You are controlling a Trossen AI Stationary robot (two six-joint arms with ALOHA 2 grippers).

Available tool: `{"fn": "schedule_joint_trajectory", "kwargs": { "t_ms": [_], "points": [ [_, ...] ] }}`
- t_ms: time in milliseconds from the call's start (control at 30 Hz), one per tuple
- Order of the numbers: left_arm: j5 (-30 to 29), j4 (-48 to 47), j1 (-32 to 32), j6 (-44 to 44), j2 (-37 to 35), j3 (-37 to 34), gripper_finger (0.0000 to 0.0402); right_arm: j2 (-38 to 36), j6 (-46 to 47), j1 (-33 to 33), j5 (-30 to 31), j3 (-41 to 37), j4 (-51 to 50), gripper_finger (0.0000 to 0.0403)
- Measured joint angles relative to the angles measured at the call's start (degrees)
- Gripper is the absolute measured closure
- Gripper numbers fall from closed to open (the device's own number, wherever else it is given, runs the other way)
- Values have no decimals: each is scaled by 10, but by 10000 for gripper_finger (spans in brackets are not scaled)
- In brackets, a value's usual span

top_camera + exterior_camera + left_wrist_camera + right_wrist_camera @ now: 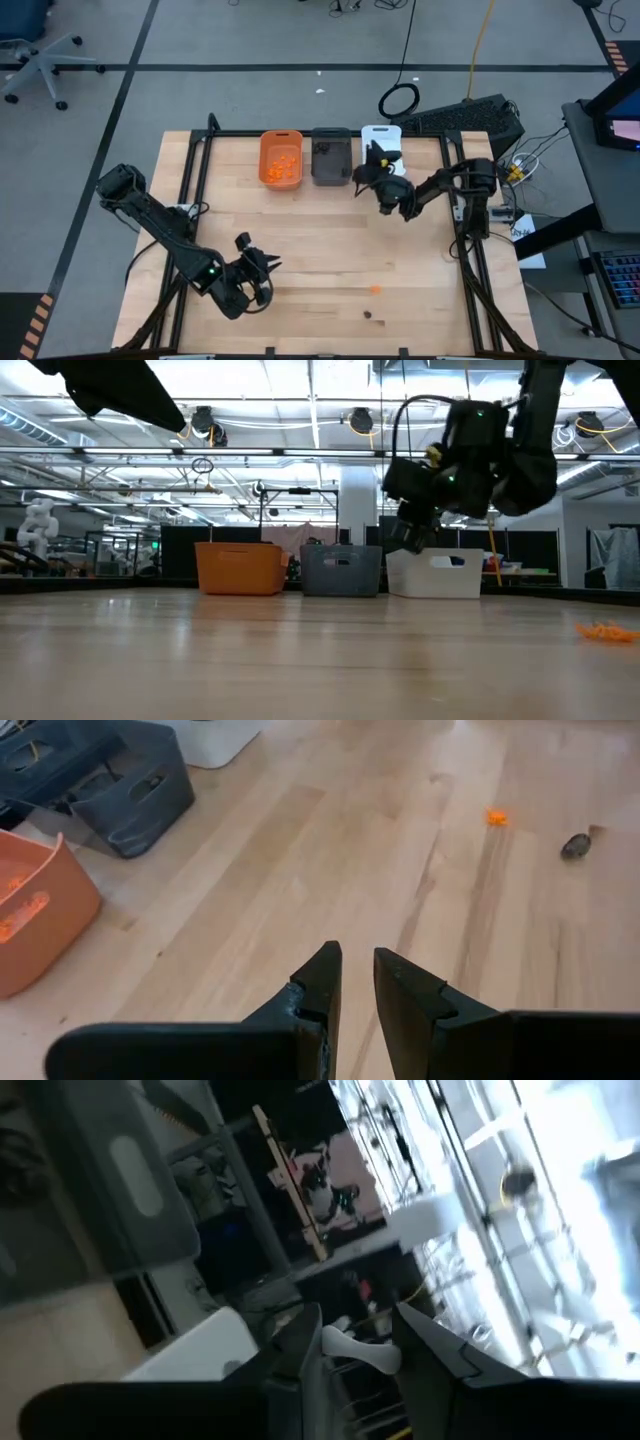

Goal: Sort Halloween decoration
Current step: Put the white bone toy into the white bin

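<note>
Right gripper (355,1342) with white stick (360,1348) above white bin (382,135)

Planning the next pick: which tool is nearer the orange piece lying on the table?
Left. The left tool is nearer the orange piece; the right tool is over the white bin.

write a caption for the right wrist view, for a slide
Right gripper holds a small white stick between its fingers, above the white bin.
</note>
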Motion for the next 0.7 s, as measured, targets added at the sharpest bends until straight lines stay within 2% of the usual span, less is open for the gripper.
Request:
{"fn": "schedule_joint_trajectory", "kwargs": {
  "t_ms": [433, 700],
  "points": [
    [-13, 4, 26, 3, -40, 0, 336, -18, 312, -9, 9, -61, 15, 316],
    [-13, 8, 25, 2, -51, 1, 336, -26, 554, -9, 33, -67, -62, 316]
  ]
}}
